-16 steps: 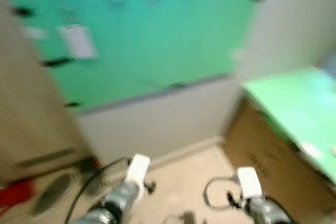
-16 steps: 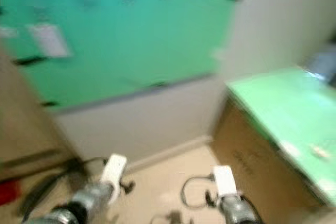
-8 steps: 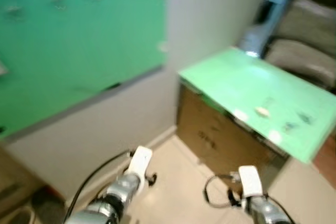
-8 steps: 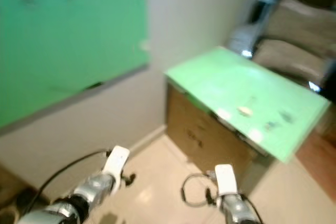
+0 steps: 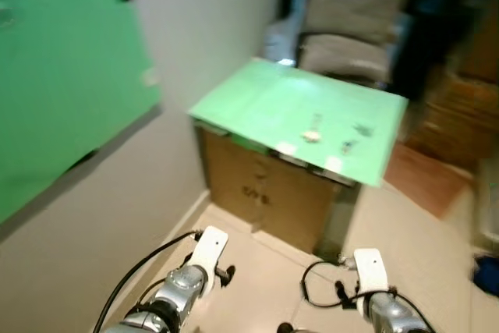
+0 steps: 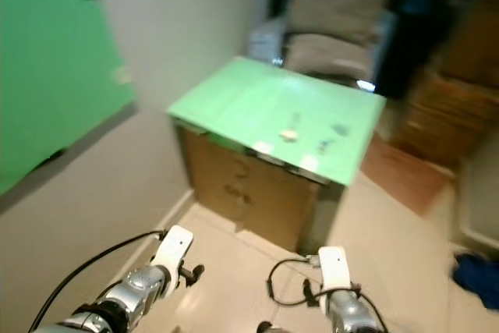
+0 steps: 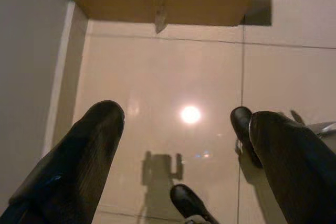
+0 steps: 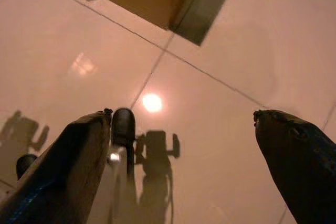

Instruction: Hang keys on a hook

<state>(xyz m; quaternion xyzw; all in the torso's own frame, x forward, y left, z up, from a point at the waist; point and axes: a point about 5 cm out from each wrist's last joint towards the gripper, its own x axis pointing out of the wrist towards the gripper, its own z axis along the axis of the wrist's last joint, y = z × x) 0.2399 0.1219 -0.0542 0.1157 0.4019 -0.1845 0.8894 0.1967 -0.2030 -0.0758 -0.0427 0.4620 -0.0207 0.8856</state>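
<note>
Green-topped brown cardboard box (image 5: 273, 193) stands by the pale wall, with small blurred items, possibly the keys (image 5: 312, 135), lying on top. Both arms hang low over the glossy beige tile floor (image 7: 173, 72), left gripper (image 7: 178, 145) and right gripper (image 8: 178, 145) spread wide, holding nothing.

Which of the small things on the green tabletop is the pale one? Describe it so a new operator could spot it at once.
Start at the brown cabinet against the white wall, topped by a bright green tabletop. A few small things lie toward its near right edge. The pale one is the leftmost, a light blob; its neighbours to the right are darker, too blurred to identify.
</note>
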